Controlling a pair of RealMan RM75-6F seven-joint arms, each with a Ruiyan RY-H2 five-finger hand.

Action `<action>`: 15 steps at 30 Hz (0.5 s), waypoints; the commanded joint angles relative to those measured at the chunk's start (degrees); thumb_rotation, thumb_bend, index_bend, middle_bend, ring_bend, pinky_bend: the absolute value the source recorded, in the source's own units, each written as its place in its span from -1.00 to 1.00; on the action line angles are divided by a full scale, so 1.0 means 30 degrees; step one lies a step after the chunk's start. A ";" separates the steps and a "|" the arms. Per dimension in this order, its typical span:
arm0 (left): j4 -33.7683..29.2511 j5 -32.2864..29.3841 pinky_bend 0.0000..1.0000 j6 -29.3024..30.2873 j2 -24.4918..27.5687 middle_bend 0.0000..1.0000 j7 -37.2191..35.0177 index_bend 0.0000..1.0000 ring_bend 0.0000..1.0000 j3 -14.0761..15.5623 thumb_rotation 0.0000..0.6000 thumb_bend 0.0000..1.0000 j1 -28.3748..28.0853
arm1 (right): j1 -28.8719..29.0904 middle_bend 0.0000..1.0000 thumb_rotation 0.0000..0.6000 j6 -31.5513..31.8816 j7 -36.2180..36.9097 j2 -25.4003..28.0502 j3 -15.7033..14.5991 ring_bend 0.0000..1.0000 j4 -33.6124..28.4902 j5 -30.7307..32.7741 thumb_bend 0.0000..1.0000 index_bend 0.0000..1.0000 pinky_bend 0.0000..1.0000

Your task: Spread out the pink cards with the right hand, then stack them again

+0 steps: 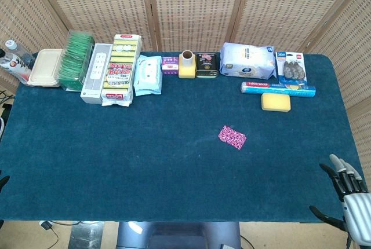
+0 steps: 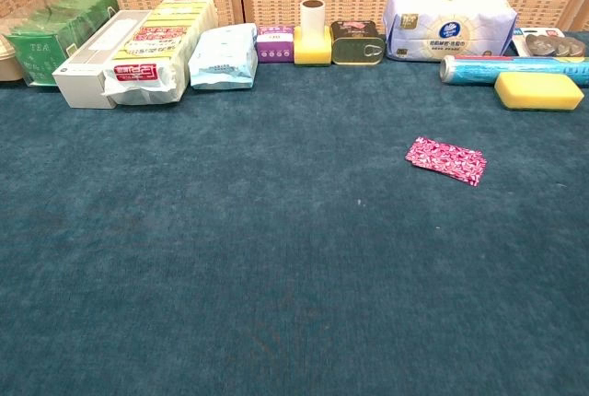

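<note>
- We are looking at the pink cards [image 1: 232,136] lying as one neat stack on the blue table cloth [image 1: 116,162], right of centre and well apart from the row of goods along the far edge; nearest neighbours are the yellow sponge [image 1: 275,102] and the blue foil roll [image 1: 278,88], both farther back.
- From the chest camera the pink cards [image 2: 446,159] are sitting flat, slightly askew, with nothing touching them.
- Our right hand [image 1: 348,194] is hovering off the table's near right corner, fingers apart and holding nothing, well away from the stack.
- We are seeing only a sliver of the left hand, at the left edge of the head view.
- We are judging the task as not yet begun: the stack is intact.
- For the reach, we are advising bringing the hand over the stack from the near right, then lowering flat fingertips onto the top card.
- Light downward pressure and a sideways sweep toward open cloth should fan them; pressing hard on this nap is likely dragging the whole stack instead.
- We are keeping the sweep away from the sponge.
</note>
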 commanded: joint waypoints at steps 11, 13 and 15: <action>0.0082 0.0255 -0.98 -0.0178 0.0265 -1.00 -0.0465 -1.00 -1.00 0.0235 1.00 -0.76 -0.0088 | 0.0599 -0.87 1.00 -0.2528 -0.2640 -0.0722 0.0054 -1.00 -0.0289 0.0483 -1.00 -0.65 -1.00; 0.0054 0.0280 -0.98 -0.0244 0.0281 -1.00 -0.0464 -1.00 -1.00 0.0239 1.00 -0.76 -0.0134 | 0.1302 -0.84 1.00 -0.3761 -0.2259 -0.0820 0.0124 -1.00 -0.0283 0.0638 -1.00 -0.65 -1.00; -0.0029 0.0296 -0.98 -0.0376 0.0317 -1.00 -0.0429 -1.00 -1.00 0.0250 1.00 -0.77 -0.0205 | 0.1926 -0.81 1.00 -0.4904 -0.2185 -0.0831 0.0337 -1.00 -0.0476 0.1169 -1.00 -0.65 -1.00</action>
